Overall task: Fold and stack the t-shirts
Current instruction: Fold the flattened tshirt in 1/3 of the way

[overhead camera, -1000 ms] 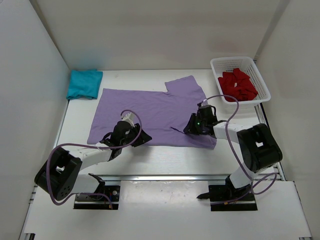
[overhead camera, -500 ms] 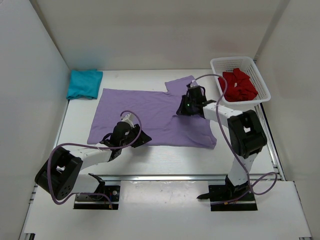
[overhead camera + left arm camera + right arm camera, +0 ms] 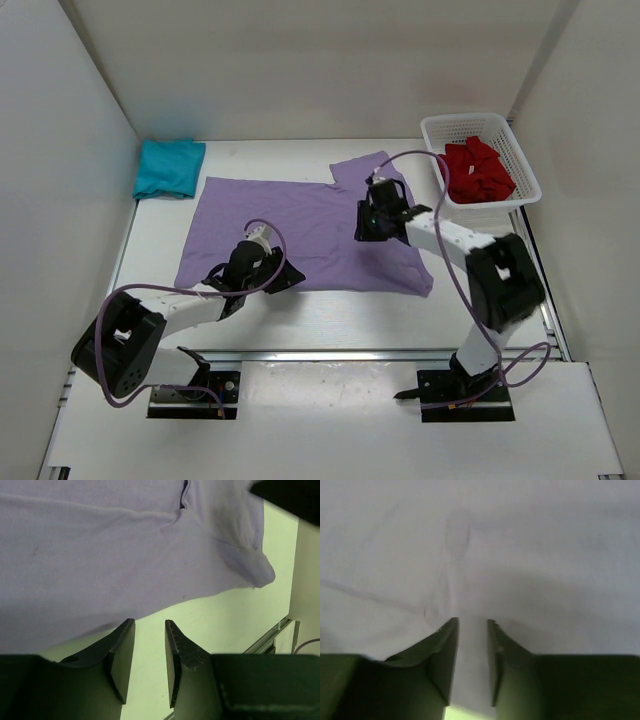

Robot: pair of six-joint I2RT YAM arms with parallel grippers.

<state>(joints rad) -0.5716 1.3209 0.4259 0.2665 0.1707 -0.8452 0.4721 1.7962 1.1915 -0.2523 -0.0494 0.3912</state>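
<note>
Since 1 second ago the right fingers (image 3: pixel 370 222) have swung from the lavender shirt's (image 3: pixel 290 215) near right corner to the middle of its right part; the left fingers (image 3: pixel 285 277) have not shifted.

From above, the lavender shirt lies part-folded, in half lengthwise, on the table (image 3: pixel 300 312). The teal shirt (image 3: pixel 168 167) sits folded at the far left corner, and the red shirt (image 3: pixel 478 170) lies crumpled in the basket (image 3: pixel 465 117) — so I judge 1 of 3 folded and nothing stacked.

Left wrist: the left fingers (image 3: pixel 122 650) stand slightly apart and empty over bare table, just beside the hem.

Right wrist: the right fingers (image 3: pixel 445 655) are narrowly parted just above lavender cloth — none visibly pinched.

No brand, label or writing is readable.
</note>
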